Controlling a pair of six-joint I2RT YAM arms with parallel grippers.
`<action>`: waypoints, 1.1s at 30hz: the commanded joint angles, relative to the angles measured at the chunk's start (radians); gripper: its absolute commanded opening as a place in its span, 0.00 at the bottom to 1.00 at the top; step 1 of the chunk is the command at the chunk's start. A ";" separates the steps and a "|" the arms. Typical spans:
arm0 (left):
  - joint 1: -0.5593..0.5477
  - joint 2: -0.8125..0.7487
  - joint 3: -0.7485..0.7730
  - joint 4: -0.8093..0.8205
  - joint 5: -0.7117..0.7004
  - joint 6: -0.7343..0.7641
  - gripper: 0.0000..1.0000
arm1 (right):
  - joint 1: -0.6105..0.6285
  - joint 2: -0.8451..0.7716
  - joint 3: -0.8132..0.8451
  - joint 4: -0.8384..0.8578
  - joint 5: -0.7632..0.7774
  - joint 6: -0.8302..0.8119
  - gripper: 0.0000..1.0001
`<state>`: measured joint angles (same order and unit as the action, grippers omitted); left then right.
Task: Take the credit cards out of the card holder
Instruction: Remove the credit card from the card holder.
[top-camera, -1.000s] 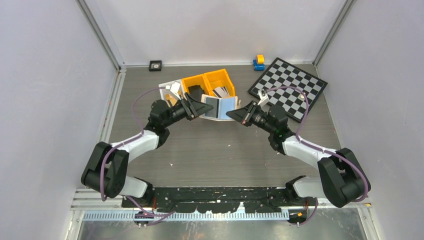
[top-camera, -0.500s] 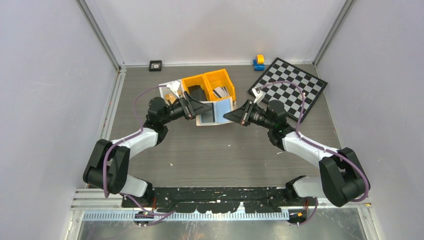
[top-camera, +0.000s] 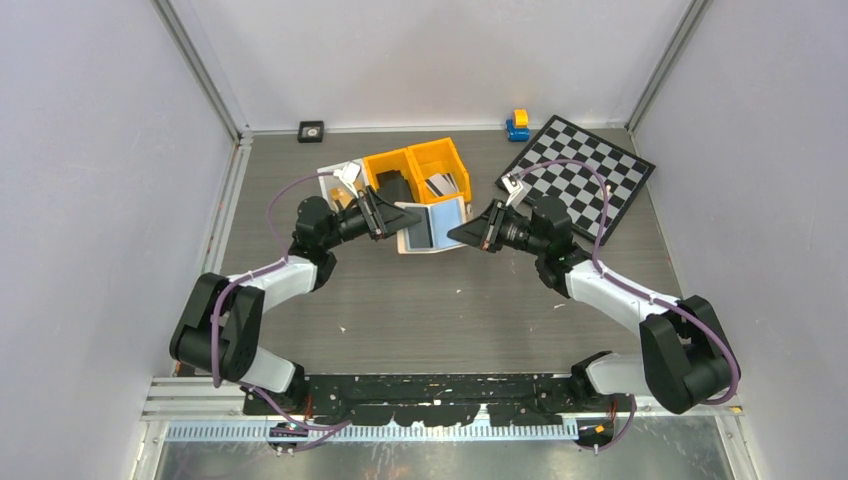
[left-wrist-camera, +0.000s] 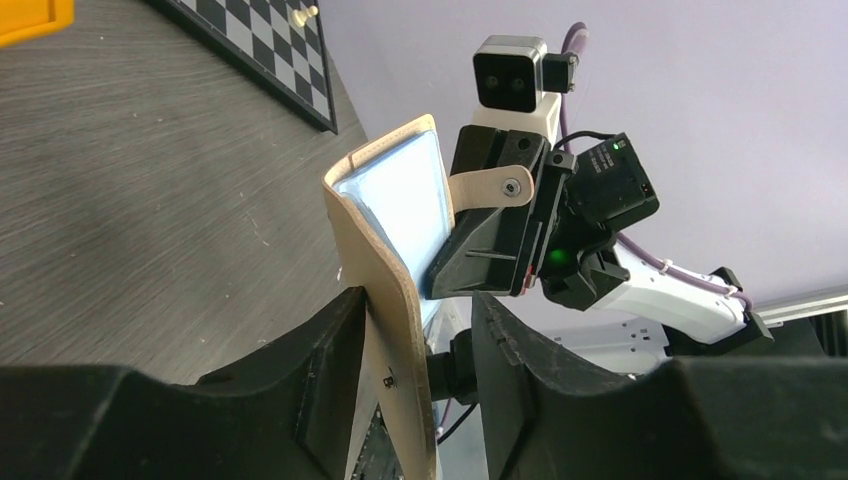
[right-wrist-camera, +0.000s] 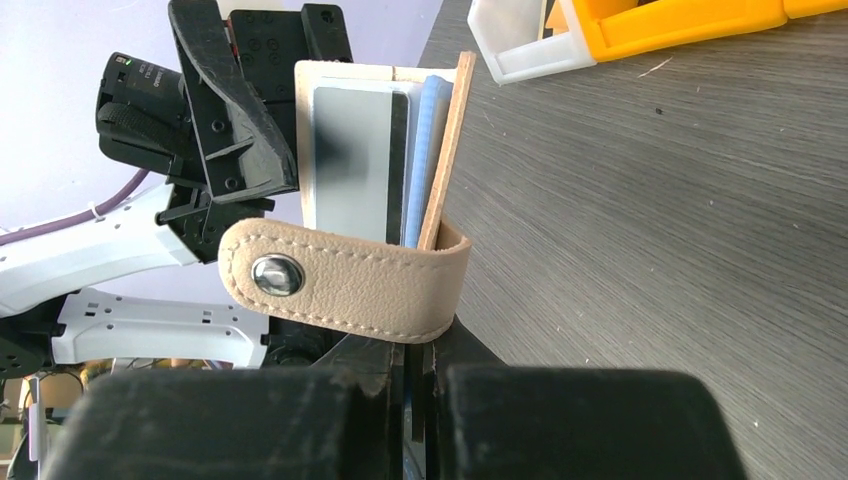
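Grey wood-grain tabletop (top-camera: 440, 300) runs between white walls, and I hold the card holder (top-camera: 432, 222) up off it between my two arms, just in front of the two orange bins (top-camera: 415, 157).

My left gripper (left-wrist-camera: 415, 340) is closing on one beige flap. My right gripper (right-wrist-camera: 415, 365) is pinched almost to nothing on the other flap, just below the snap strap. The holder therefore stands spread open, its pockets facing up.

As I judge it, the opening step is done and no card has left the pockets I am holding. The next move calls for one hand to keep its flap steady while the other lets go and nips the exposed edge of a card, pulling straight along the pocket.

I count one holder and one silvery card (right-wrist-camera: 350, 160) plainly in its pocket. A dark edge beside it may be a second; I cannot tell. Several striped cards lie in the right-hand bin.
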<state>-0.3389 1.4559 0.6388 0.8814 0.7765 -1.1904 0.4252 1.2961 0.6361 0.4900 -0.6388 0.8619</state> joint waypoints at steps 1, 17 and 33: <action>0.006 0.013 -0.001 0.091 0.029 -0.031 0.45 | 0.003 -0.037 0.042 0.030 -0.021 -0.016 0.01; 0.013 0.058 -0.018 0.134 0.001 -0.066 0.00 | 0.003 -0.107 -0.006 0.004 0.099 -0.026 0.69; -0.001 0.160 -0.061 0.522 -0.034 -0.291 0.00 | 0.047 0.034 -0.037 0.225 0.088 0.091 0.85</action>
<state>-0.3317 1.6295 0.5713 1.2964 0.7589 -1.4651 0.4583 1.3327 0.5922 0.6090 -0.5442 0.9340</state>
